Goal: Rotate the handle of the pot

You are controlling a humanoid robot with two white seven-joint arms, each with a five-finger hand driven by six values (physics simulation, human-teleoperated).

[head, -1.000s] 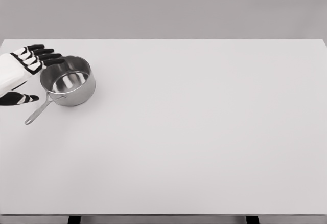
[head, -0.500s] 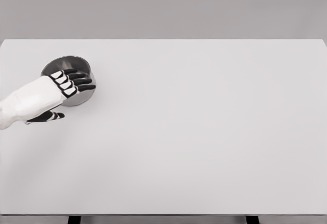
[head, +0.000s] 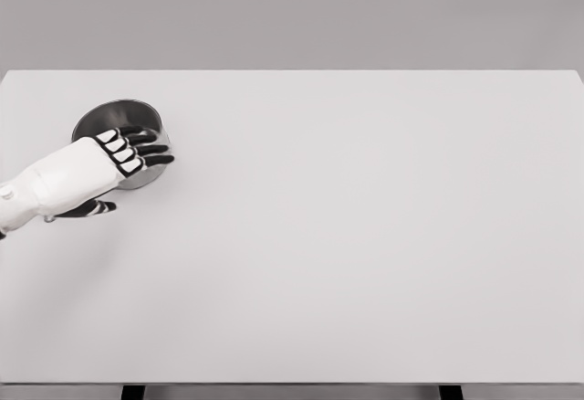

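You are seeing the pot sitting at the surface's far left. The left hand, fingers spread and grasping nothing, is hovering over the pot, hiding its handle. Next, I judge, it needs to be pushing that handle sideways.

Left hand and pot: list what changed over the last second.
The left hand swung from behind the pot's left side to over its near part, fingers spread across the rim, covering the handle. No grasp is visible. The pot stayed at the table's far left.
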